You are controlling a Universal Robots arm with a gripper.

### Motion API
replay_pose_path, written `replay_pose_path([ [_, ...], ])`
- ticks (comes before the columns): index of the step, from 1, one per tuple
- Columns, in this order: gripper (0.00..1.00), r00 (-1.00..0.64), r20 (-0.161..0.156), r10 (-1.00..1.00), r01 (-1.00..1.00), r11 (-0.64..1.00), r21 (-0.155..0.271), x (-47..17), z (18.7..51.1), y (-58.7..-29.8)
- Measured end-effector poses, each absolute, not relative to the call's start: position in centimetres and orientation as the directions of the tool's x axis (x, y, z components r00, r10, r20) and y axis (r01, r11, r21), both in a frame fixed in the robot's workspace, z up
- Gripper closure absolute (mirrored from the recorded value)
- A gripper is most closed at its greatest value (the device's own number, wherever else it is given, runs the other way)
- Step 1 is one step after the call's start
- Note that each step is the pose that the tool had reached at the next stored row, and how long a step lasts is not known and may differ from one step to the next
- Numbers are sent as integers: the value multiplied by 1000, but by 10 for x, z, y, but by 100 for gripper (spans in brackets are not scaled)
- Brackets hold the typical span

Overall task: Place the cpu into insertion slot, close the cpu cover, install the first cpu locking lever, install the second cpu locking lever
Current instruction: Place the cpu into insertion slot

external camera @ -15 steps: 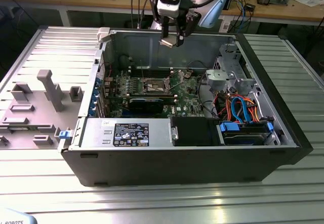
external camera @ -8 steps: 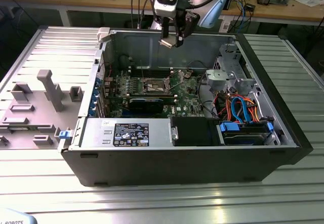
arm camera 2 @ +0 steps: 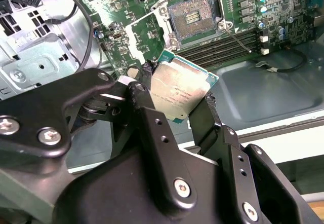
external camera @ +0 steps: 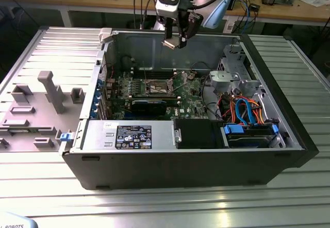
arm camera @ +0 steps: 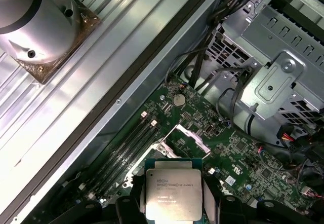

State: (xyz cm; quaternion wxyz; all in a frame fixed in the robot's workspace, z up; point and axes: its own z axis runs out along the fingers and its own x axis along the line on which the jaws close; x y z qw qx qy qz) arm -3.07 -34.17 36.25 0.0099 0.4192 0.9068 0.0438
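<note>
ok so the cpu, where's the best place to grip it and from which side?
Pinch two opposite edges, coming from the metal-top side. The cpu is a thin flat square, so only its rims give purchase, and that likely keeps the underside free. The gripper holds it this way in the second wrist view, fingers on opposite edges.

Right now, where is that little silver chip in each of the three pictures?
Exterior view: the cpu hangs in the gripper, high over the open computer case.
Second wrist view: cpu, tilted, clamped between the black fingers.
First wrist view: cpu, metal top facing the camera, between those fingers.
Shared landmark: the insertion slot, empty.
</note>
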Motion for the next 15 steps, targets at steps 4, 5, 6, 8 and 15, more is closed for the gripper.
replay_pose_path([
  [4, 46, -647, 19, 762, 760, 643, 88, -31, 363, -342],
  [5, 46, -647, 19, 763, 761, 643, 88, -31, 363, -342],
  [6, 46, -645, 19, 764, 762, 642, 88, -31, 363, -342],
  [8, 46, -643, 19, 766, 764, 639, 88, -31, 363, -342],
  [15, 46, -635, 19, 773, 771, 631, 88, -31, 363, -342],
])
